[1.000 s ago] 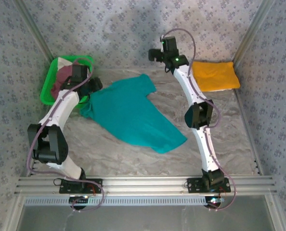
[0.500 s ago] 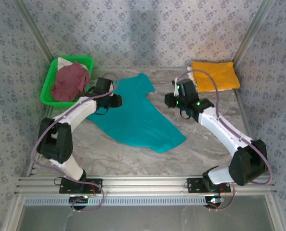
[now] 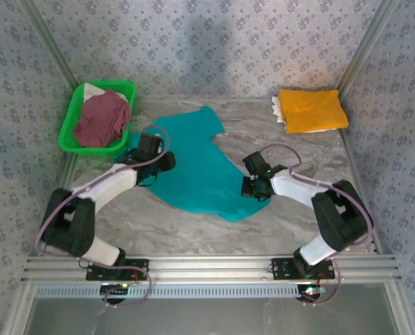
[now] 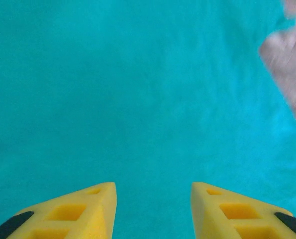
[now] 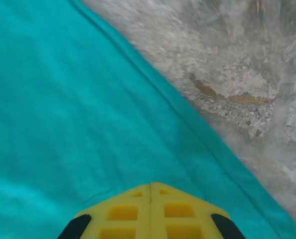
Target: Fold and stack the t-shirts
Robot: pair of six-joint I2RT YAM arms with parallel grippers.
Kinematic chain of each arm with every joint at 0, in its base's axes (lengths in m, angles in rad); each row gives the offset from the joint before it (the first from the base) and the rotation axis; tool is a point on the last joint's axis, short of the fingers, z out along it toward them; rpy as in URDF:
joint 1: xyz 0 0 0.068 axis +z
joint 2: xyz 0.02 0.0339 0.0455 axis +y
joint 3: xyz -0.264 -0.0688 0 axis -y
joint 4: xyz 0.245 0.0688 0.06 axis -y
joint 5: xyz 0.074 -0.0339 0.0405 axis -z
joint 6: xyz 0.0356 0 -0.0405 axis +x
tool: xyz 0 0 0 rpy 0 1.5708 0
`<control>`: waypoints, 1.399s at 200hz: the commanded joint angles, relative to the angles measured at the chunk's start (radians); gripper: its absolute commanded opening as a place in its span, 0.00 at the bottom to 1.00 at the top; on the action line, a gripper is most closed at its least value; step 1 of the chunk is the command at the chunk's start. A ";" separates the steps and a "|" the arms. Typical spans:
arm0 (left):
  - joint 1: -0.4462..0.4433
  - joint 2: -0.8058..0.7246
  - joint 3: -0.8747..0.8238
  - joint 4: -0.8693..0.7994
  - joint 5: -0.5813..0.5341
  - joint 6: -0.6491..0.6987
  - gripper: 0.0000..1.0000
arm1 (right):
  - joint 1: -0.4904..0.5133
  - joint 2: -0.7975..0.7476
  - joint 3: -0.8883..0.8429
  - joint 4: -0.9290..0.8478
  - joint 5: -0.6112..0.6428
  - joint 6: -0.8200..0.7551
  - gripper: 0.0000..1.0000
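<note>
1. On the table (image 3: 193, 227), the teal tee (image 3: 193, 167) is lying spread out and unfolded, with a sleeve pointing away from the arm bases and its hem trailing toward the near right.
2. Over the teal tee's left part, the left gripper (image 3: 167, 162) is hanging low. In the left wrist view its yellow fingers (image 4: 83, 209) are standing apart with a clear gap between them. The gripper (image 4: 153, 186) is holding nothing, and the teal tee (image 4: 138, 89) is filling the space beneath.
3. At the teal tee's right edge, near the hem corner, the right gripper (image 3: 248, 187) is pressing down. In the right wrist view its fingers (image 5: 133, 211) are sitting tight together with no gap, and the gripper (image 5: 150, 185) is meeting the teal tee (image 5: 63, 124) just inside the hem. Whether any cloth is being pinched cannot be told.
4. Beyond that hem, the bare marbled table (image 5: 237, 74) is showing.
5. Just beside the teal tee's far left sleeve, a green basket (image 3: 66, 136) is sitting, with the maroon tee (image 3: 101, 118) bunched up inside it.
6. Well apart from the teal tee, to its far right, the orange tee (image 3: 312, 109) is lying folded into a neat rectangle, with a strip of white cloth (image 3: 277, 108) showing at its left edge.
</note>
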 commanded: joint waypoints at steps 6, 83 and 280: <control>0.103 -0.152 -0.031 -0.035 -0.051 -0.063 0.45 | -0.027 0.083 -0.013 0.032 0.041 0.063 0.00; 0.325 -0.409 -0.163 -0.326 -0.066 -0.032 0.45 | -0.252 0.241 0.131 0.071 -0.040 0.032 0.00; 0.245 0.023 -0.093 -0.029 0.132 0.105 0.43 | -0.160 -0.108 0.060 0.159 -0.163 -0.009 0.34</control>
